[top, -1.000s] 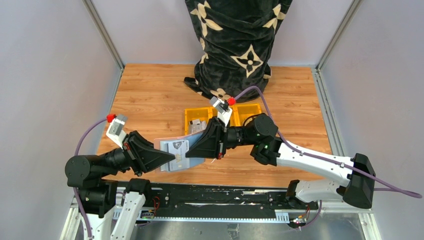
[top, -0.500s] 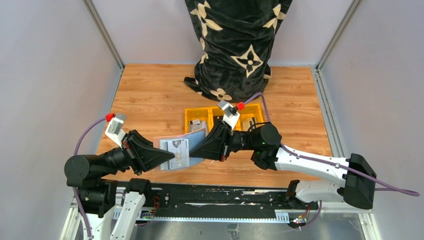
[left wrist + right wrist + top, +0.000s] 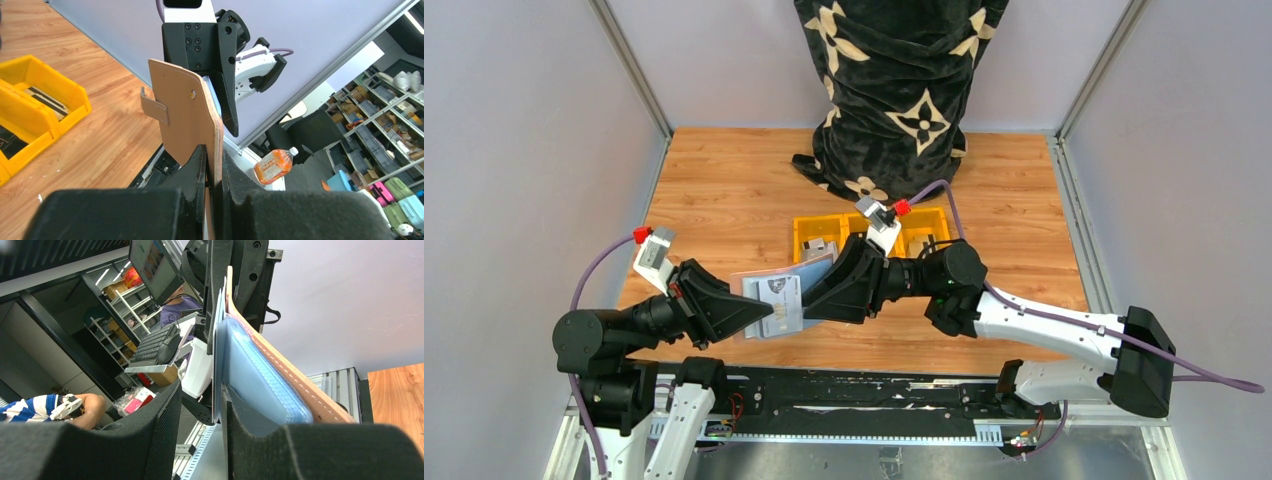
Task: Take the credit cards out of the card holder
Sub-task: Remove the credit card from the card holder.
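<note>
My left gripper [image 3: 764,312] is shut on the taupe-brown card holder [image 3: 187,115] and holds it above the table; its little tab [image 3: 155,107] sticks out to the left. From above, the holder's open face shows a silvery credit card [image 3: 776,298] and a blue-grey card [image 3: 819,270]. My right gripper [image 3: 809,300] is at the holder's far end. In the right wrist view its jaws [image 3: 200,390] stand apart around one thin card edge [image 3: 216,365], which lies against the right finger. The blue pocket stack [image 3: 255,385] and the holder's leather [image 3: 300,390] lie outside that finger.
The yellow three-compartment tray [image 3: 802,226] stands just behind the grippers with small items in it; it also shows in the left wrist view [image 3: 45,95]. A black patterned cloth bundle [image 3: 894,90] stands at the back. Grey walls close in both sides.
My right arm drew back a little to the right, then came in again toward the holder. The holder and its cards tilted slightly. My left gripper kept its hold.
</note>
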Controlling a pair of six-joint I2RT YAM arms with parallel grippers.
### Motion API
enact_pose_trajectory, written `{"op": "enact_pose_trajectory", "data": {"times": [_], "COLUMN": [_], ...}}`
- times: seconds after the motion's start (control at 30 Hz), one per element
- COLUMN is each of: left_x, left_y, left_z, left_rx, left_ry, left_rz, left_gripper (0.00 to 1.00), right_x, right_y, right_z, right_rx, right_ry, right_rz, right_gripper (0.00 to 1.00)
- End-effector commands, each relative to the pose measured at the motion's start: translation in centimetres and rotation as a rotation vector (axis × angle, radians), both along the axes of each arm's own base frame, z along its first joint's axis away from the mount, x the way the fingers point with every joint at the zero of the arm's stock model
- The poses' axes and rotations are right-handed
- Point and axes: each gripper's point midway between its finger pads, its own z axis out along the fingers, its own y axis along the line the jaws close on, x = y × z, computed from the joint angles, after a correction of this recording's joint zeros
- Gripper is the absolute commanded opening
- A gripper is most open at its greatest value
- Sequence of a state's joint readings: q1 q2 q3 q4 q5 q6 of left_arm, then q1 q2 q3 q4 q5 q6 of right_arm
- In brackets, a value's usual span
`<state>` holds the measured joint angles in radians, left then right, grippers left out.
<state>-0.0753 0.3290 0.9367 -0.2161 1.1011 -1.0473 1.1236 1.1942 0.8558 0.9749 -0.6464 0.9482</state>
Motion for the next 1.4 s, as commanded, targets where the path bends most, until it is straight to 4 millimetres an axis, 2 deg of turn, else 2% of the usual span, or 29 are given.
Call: {"op": "enact_pose_trajectory", "data": {"times": [0.0, 0.2, 0.23, 0.33, 0.5, 0.57, 0.73, 1.07, 1.33, 1.37], "left_x": [-0.6, -0.7, -0.7, -0.8, -1.2, -1.4, -1.7, -1.7, -1.0, -0.7], "left_y": [0.1, 0.1, 0.1, 0.1, 0.1, 0.0, 0.0, 0.0, 0.2, 0.2], "left_z": [0.8, 0.9, 0.9, 0.8, 1.1, 1.1, 1.5, 2.0, 2.0, 1.9], "left_rx": [-0.001, 0.000, 0.001, 0.005, -0.006, -0.009, -0.017, -0.023, -0.024, -0.022], "left_ry": [-0.050, -0.057, -0.058, -0.055, -0.051, -0.049, -0.052, -0.058, -0.063, -0.060], "left_rz": [0.011, 0.013, 0.013, 0.009, -0.003, -0.014, -0.024, -0.019, 0.020, 0.034], "left_gripper": [0.03, 0.03, 0.03, 0.06, 0.18, 0.18, 0.12, 0.07, 0.00, 0.00], "right_x": [-0.8, -0.4, -0.3, -0.3, -0.9, -1.1, -1.1, -0.3, -0.5, -0.6], "right_y": [-0.1, 0.9, 1.0, 0.8, -0.2, -0.4, -0.9, -1.8, -1.5, -1.4], "right_z": [1.3, 0.9, 0.9, 1.0, 1.7, 1.6, 1.4, 1.0, 0.6, 0.5], "right_rx": [0.025, -0.014, -0.015, -0.006, 0.040, 0.046, 0.067, 0.089, 0.053, 0.049], "right_ry": [-0.038, -0.033, -0.032, -0.035, -0.050, -0.052, -0.042, -0.011, -0.006, -0.007], "right_rz": [0.030, 0.018, 0.011, 0.004, 0.017, 0.027, 0.017, -0.047, -0.026, -0.015], "right_gripper": [0.35, 0.26, 0.22, 0.00, 0.00, 0.00, 0.00, 0.00, 0.00, 0.06]}}
